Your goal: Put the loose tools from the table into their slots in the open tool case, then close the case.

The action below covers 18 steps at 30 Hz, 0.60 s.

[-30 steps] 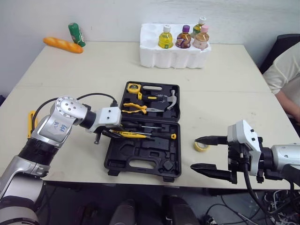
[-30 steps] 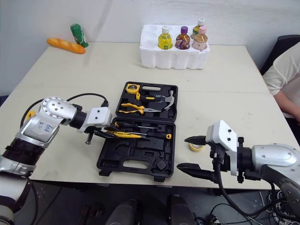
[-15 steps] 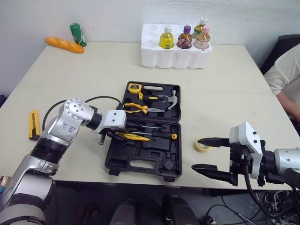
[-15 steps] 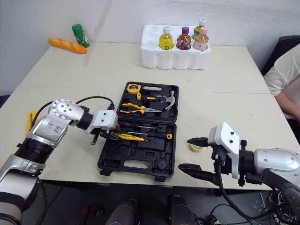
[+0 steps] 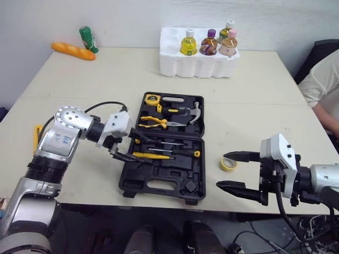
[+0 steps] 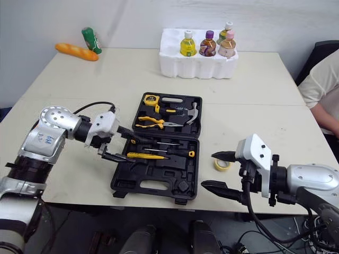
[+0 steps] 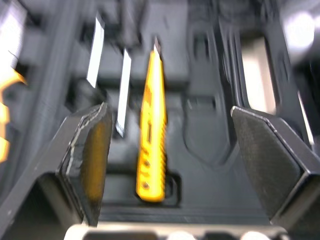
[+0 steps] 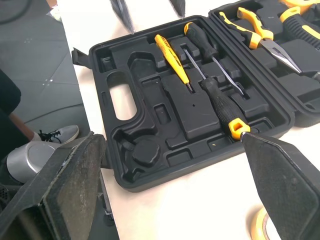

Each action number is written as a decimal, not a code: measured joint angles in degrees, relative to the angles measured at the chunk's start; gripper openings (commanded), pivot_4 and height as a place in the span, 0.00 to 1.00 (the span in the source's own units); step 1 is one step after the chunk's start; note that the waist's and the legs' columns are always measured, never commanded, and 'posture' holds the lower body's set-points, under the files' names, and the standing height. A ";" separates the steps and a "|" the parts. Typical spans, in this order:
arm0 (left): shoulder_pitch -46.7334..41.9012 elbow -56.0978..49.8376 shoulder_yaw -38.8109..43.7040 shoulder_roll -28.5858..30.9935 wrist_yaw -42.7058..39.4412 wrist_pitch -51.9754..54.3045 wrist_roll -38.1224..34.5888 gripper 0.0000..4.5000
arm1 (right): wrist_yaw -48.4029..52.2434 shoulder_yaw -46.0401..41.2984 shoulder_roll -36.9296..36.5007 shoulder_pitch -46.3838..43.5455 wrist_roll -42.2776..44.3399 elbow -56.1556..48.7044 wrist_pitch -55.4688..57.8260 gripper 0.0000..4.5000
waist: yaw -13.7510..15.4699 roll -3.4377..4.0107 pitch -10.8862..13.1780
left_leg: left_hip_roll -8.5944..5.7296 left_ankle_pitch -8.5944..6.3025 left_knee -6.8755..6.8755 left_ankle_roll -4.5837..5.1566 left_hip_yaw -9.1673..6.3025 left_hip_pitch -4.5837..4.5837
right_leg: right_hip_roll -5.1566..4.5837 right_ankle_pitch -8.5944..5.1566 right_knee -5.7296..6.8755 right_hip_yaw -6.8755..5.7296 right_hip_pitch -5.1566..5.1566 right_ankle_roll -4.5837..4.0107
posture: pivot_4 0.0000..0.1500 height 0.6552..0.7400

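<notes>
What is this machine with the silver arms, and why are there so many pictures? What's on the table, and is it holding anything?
It is a robot shaped a bit like a person. The two wide pictures come from cameras in its head, looking down over its arms at a table. The two close-up pictures come from a camera on each wrist, so the big black shapes there are the robot's own fingers.

On the table lies an open black tool case with a hammer, pliers and a yellow screwdriver inside. A yellow roll of tape lies beside the case. Farther back are a white tray of bottles, a bread and a green can.

The left fingers hover at the case, and the right fingers hover near the tape. Both are open and hold nothing.
</notes>
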 measured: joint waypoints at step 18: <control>4.74 5.26 -2.52 -4.85 8.62 5.37 2.38 0.01 | -0.20 3.07 0.13 -1.45 -0.23 0.63 -0.16 1.00 | -0.12 0.01 -0.03 | 0.00 0.00 -0.03 -0.01 0.03 0.11 | 0.02 0.01 0.02 0.05 0.05 0.02 | 1.00 0.96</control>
